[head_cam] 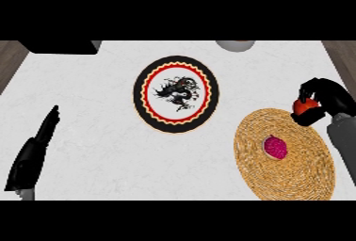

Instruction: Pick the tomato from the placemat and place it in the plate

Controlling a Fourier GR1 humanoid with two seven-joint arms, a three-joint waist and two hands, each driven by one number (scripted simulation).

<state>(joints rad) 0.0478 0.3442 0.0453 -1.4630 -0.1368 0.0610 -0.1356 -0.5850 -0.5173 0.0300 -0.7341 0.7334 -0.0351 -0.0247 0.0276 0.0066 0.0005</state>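
Observation:
A round woven straw placemat lies at the lower right of the white counter. My right hand hovers over the mat's upper right edge, its fingers curled round a red tomato that shows below the fingers. A magenta fruit-like object rests near the middle of the mat. The plate, white with a black dragon figure and a red and black scalloped rim, sits in the counter's middle, left of my right hand. My left hand rests at the lower left, fingers straight.
A dark box-like object stands at the back left corner. A pale round bowl edge shows at the back, right of centre. Brown wooden floor shows past the counter's left and right edges.

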